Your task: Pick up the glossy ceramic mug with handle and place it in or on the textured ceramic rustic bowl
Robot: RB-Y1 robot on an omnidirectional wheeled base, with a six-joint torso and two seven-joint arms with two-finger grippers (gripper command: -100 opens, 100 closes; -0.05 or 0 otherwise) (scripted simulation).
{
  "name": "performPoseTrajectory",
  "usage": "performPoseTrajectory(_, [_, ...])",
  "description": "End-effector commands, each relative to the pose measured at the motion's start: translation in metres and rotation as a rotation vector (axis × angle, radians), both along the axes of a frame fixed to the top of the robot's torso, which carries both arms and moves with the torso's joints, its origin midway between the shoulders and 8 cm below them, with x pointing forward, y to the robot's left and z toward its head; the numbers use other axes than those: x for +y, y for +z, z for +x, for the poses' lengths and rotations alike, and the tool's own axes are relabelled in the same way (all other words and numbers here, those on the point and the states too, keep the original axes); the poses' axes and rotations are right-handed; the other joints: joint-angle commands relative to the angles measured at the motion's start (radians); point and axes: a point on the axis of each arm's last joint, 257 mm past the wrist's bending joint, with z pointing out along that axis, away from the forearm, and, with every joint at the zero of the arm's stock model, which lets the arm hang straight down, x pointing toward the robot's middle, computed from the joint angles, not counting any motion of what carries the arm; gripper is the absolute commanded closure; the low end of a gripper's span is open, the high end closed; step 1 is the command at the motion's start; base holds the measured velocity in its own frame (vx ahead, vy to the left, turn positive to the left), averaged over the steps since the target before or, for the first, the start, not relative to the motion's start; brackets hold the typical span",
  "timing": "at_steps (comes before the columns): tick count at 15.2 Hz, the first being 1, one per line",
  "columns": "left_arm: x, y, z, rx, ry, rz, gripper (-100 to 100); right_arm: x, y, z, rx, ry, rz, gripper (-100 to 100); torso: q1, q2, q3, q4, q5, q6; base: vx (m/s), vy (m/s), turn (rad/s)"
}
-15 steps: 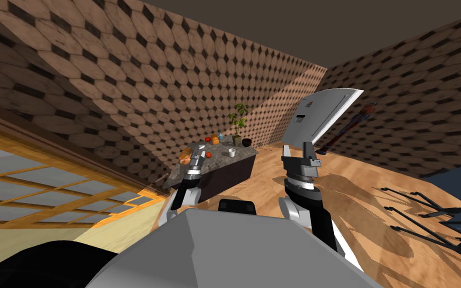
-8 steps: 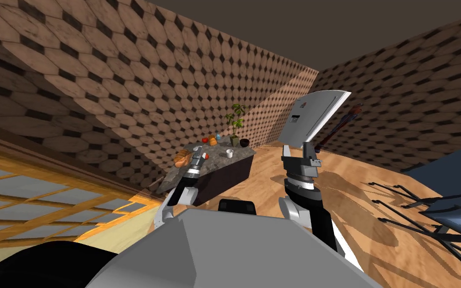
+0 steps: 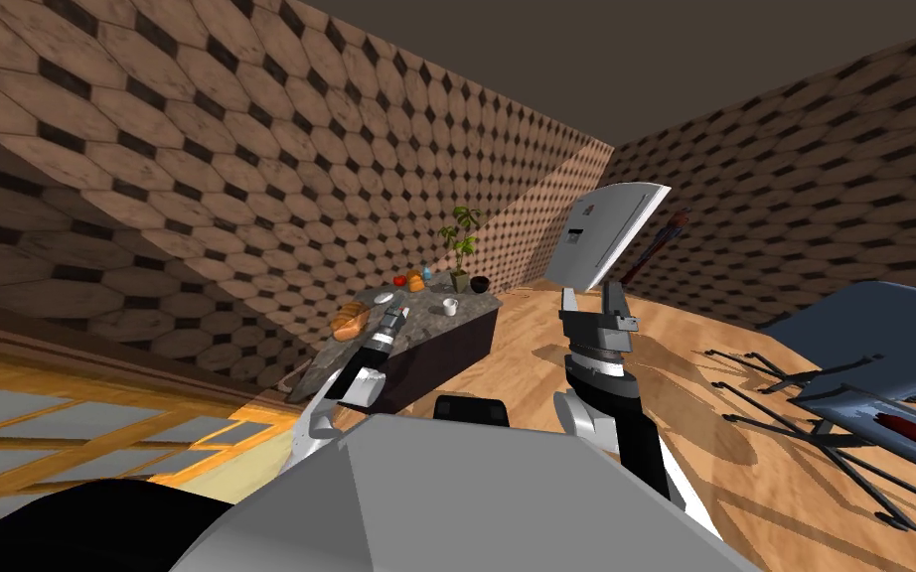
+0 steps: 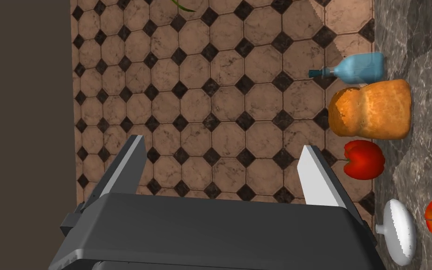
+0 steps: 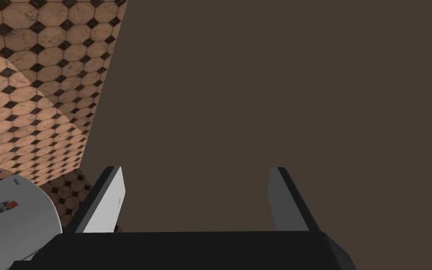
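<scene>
Nothing is done yet: the white mug (image 3: pixel 450 307) stands ungrasped on the worktop (image 3: pixel 426 320) near the dark bowl (image 3: pixel 479 284), while the left hand (image 4: pixel 222 143) and right hand (image 5: pixel 195 168) gape empty.

Mug (image 3: pixel 451 307): white, small, standing upright on the grey marbled top of the desk (image 3: pixel 426 320), near the edge that faces the open floor. Handle direction too small to confirm. Nothing rests on it.

Bowl (image 3: pixel 480 284): dark, round, upright, opening upward, at the far corner of the same desk. It sits beyond the mug, near it but clearly apart. Contents cannot be determined.
</scene>
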Motion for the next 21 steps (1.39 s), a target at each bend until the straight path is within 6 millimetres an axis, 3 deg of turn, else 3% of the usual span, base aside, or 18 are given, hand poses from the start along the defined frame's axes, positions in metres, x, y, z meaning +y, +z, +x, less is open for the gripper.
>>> performPoseTrajectory(1, [0.002,-0.009,0.003,0.034,0.002,0.008,-100,0.0,0.0,0.0,0.0,0.0,0.0,0,0.0,0.0,0.0,0.0,0.0,0.0,0.037,-0.022,-0.016])
performPoseTrajectory(10, [0.023,-0.052,0.013,0.243,-0.011,0.087,-100,0.0,0.0,0.0,0.0,0.0,0.0,0,0.0,0.0,0.0,0.0,0.0,0.0,0.038,-0.027,-0.09])
performPoseTrajectory(21, [0.045,-0.096,0.012,0.455,-0.008,0.156,-100,0.0,0.0,0.0,0.0,0.0,0.0,0,-0.001,0.0,0.0,0.0,0.0,0.0,0.039,-0.027,-0.088])
